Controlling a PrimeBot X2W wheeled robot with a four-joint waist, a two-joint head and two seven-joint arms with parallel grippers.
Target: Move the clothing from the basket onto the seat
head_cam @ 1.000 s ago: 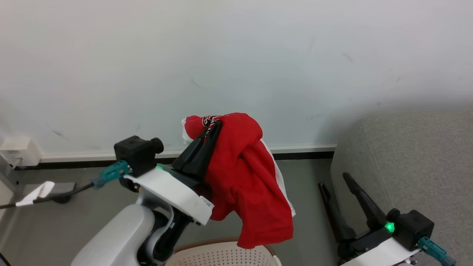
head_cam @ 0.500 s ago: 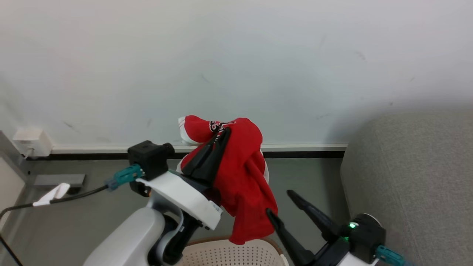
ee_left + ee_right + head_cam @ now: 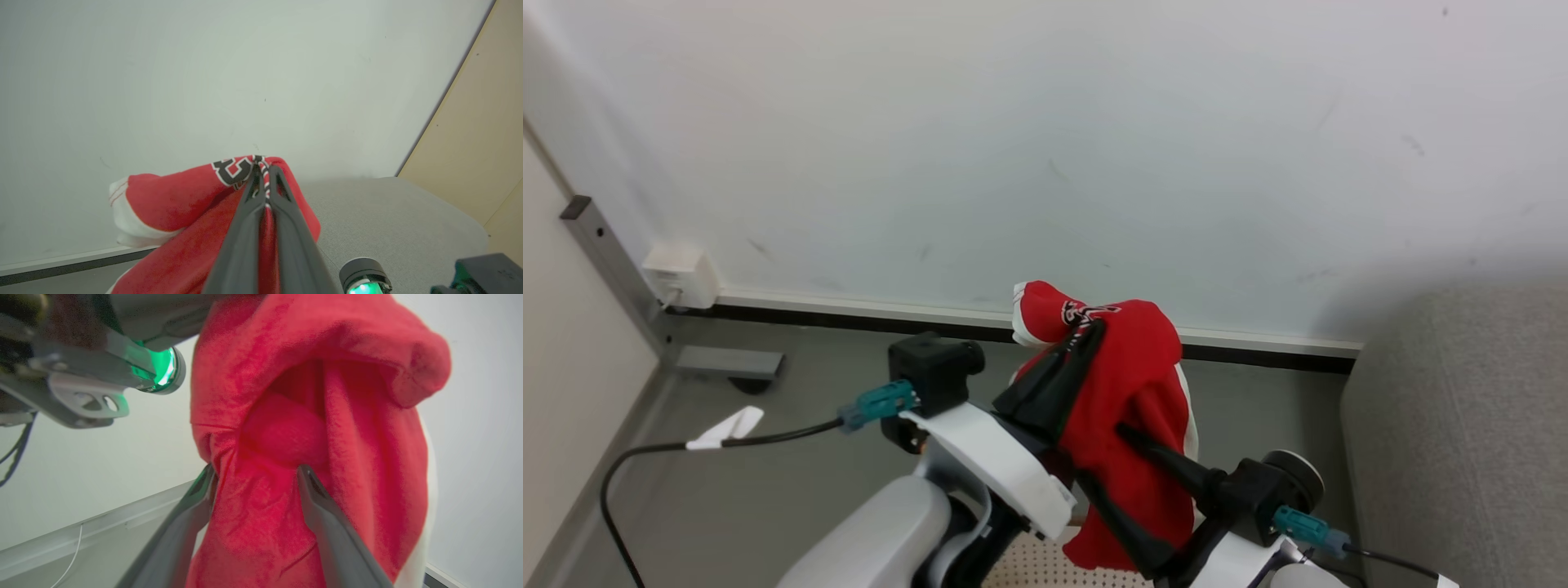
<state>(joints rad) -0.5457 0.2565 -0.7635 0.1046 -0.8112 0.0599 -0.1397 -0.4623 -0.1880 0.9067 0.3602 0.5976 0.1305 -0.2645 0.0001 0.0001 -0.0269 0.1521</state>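
Observation:
The clothing, a red garment (image 3: 1131, 392) with white trim and a black-and-white print, hangs in the air from my left gripper (image 3: 1093, 328), which is shut on its top fold; the pinch is plain in the left wrist view at the left gripper (image 3: 263, 173) on the red garment (image 3: 184, 200). My right gripper (image 3: 1104, 454) stands open with its two fingers on either side of the hanging cloth, and the right wrist view has the red garment (image 3: 286, 416) bunched between them at the right gripper (image 3: 257, 470). The cream perforated basket (image 3: 1029, 565) peeks out below. The grey seat (image 3: 1462, 441) lies to the right.
A pale wall with a dark baseboard (image 3: 849, 314) runs behind. A white socket box (image 3: 682, 273), a grey metal post (image 3: 605, 245) and a black cable with a white tag (image 3: 727, 426) sit at the left.
The head camera has swung, shifting the whole picture. My right gripper has come in from beside the seat to straddle the hanging garment with open fingers. The left grip is unchanged.

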